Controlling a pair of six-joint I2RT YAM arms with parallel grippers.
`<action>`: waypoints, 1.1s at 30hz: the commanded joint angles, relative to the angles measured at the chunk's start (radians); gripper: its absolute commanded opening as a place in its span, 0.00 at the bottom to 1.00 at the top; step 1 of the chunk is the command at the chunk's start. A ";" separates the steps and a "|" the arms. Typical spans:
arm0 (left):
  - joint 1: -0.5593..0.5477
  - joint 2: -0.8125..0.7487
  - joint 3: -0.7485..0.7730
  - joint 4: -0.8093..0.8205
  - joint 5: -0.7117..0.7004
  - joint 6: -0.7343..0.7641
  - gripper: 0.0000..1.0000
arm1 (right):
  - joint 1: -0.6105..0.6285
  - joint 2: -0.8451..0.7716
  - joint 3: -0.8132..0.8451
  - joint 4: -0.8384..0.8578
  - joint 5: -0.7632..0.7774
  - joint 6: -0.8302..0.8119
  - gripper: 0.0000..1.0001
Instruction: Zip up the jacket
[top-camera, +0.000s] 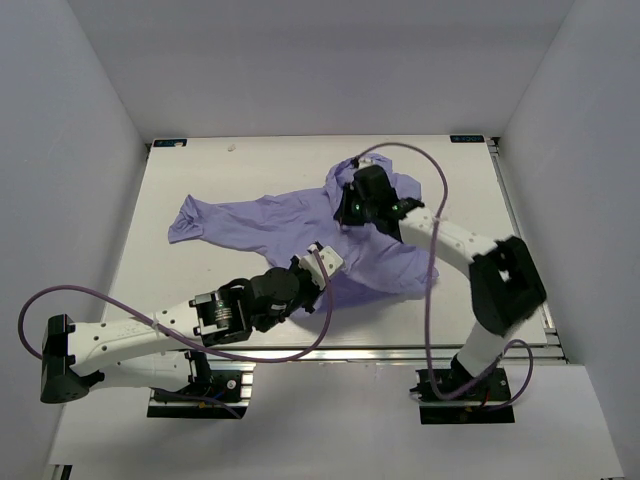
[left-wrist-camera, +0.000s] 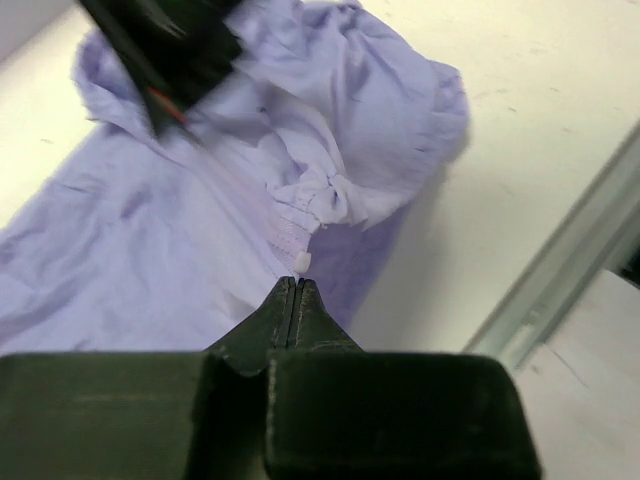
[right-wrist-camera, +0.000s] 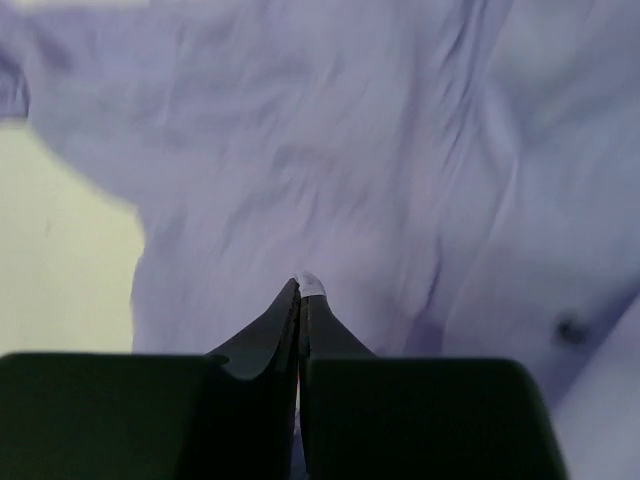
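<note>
From my station I see a white table (top-camera: 250, 175) with a metal rail (top-camera: 510, 195) along its right edge and another along its near edge. Two small blue tabs (top-camera: 170, 141) sit at its far corners. The lavender jacket (top-camera: 270, 225) lies wrinkled on the tabletop, its bulk right of centre and one sleeve stretched out to the left, with bare white surface all around it. A tiny white speck (top-camera: 232, 147) lies near the far edge, well apart from the jacket.
</note>
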 joint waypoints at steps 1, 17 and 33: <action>-0.006 -0.014 0.019 -0.049 0.146 -0.119 0.00 | -0.116 0.167 0.172 0.223 0.102 -0.089 0.00; -0.009 0.083 -0.190 -0.060 0.611 -0.545 0.00 | -0.332 0.872 1.047 0.542 0.069 -0.096 0.00; 0.213 0.065 -0.034 -0.382 0.191 -0.731 0.98 | -0.335 0.207 0.498 0.144 -0.048 -0.185 0.89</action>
